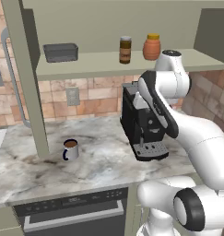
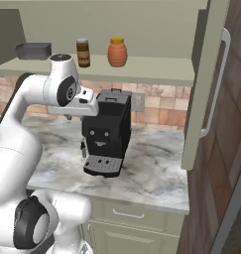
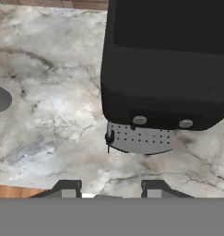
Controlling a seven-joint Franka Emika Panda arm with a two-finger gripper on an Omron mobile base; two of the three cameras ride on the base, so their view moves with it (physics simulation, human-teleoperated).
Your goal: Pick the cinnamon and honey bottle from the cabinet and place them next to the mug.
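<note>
The cinnamon (image 1: 125, 50) (image 2: 83, 52), a slim dark brown jar, stands on the cabinet's shelf board (image 1: 99, 62) (image 2: 151, 71). Just to its right is the honey bottle (image 1: 151, 47) (image 2: 117, 52), squat and orange with a yellow cap. The white mug (image 1: 71, 149) with a blue handle sits on the marble counter below, near the cabinet's left post. My gripper (image 3: 111, 186) hangs well below the shelf, pointing down at the counter beside the coffee machine. Its fingertips (image 3: 67, 188) stand apart and it is open, with nothing between them.
A black coffee machine (image 1: 141, 124) (image 2: 108, 129) (image 3: 164, 69) stands on the counter under the shelf, close to my hand. A grey pan (image 1: 61, 52) (image 2: 33, 50) rests at the shelf's left end. An open cabinet door (image 2: 211, 84) juts out on the right.
</note>
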